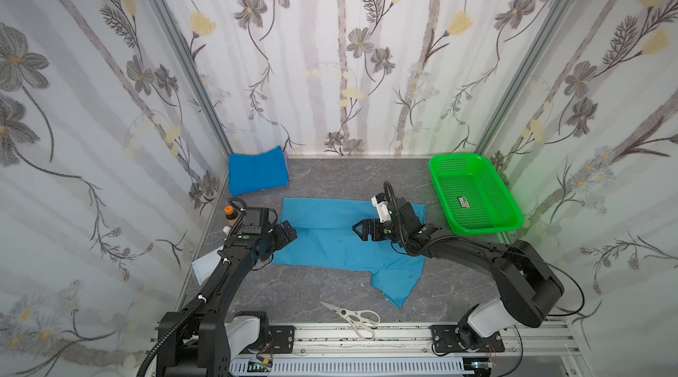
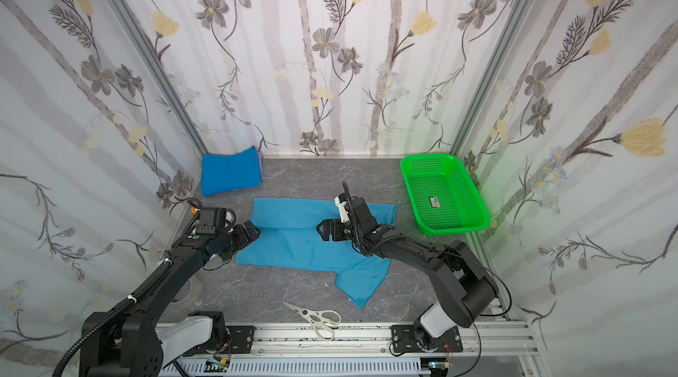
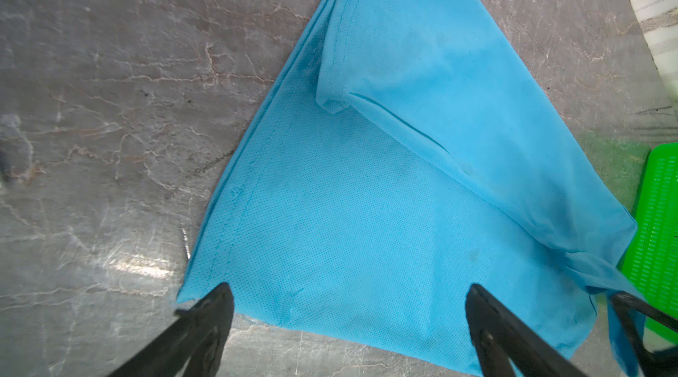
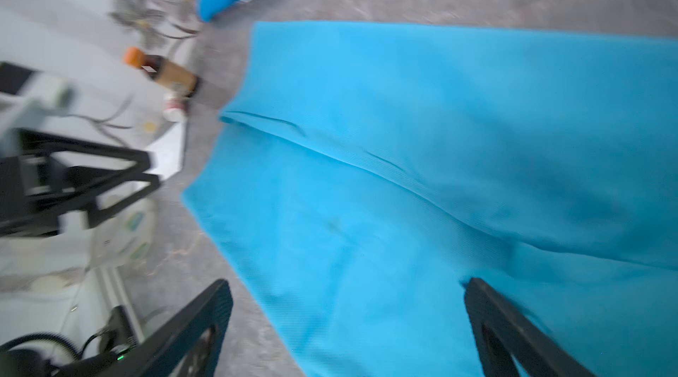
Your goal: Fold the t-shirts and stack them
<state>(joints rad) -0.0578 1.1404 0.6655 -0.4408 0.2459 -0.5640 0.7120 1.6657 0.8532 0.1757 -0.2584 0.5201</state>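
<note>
While both jaws stand apart, bare table (image 1: 330, 180) surrounds the half-folded light-blue shirt (image 1: 323, 246).

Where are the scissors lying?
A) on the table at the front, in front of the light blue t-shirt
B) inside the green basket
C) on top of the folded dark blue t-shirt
A: in both top views the scissors lie on the table at its front edge, apart from the light blue t-shirt, and far from the green basket and the folded dark blue t-shirt.
</note>
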